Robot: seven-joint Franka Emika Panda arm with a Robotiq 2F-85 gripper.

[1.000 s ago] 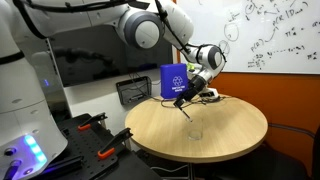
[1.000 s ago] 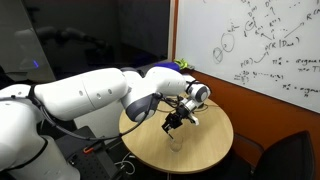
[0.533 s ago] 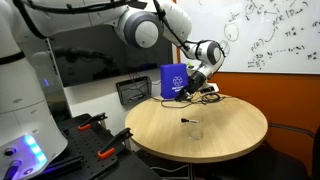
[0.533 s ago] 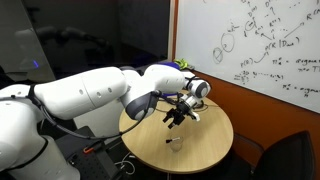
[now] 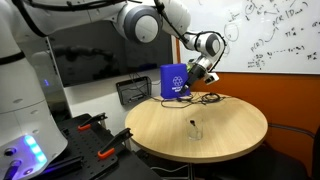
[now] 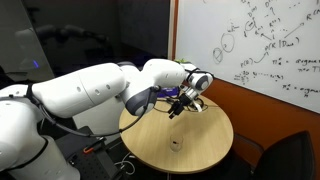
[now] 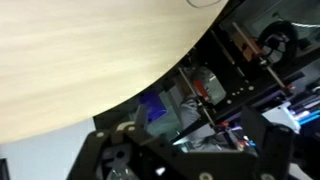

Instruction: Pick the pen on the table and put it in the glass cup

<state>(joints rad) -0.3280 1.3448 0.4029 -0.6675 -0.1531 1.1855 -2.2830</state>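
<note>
The glass cup (image 5: 193, 129) (image 6: 178, 143) stands near the middle of the round table (image 5: 235, 125) (image 6: 205, 150). The black pen (image 5: 192, 124) stands inside it, leaning on the rim; in an exterior view it shows only as a dark spot in the glass. My gripper (image 5: 199, 74) (image 6: 181, 104) hangs open well above the table, toward the back, clear of the cup. In the wrist view the gripper (image 7: 190, 160) has its dark fingers (image 7: 110, 150) spread wide with nothing between them, and the wood-grain top (image 7: 80, 50) fills the upper left.
A blue box (image 5: 172, 82) stands at the table's back edge, just beside the gripper. Black cables (image 5: 211, 97) lie in front of it on the table. A whiteboard wall (image 6: 250, 50) runs behind the table. A black tray and red-handled tools (image 5: 100, 122) sit below, off the table.
The gripper went from shut on the pen above the cup to open. The pen dropped into the cup. The gripper then rose and drew back toward the blue box.
</note>
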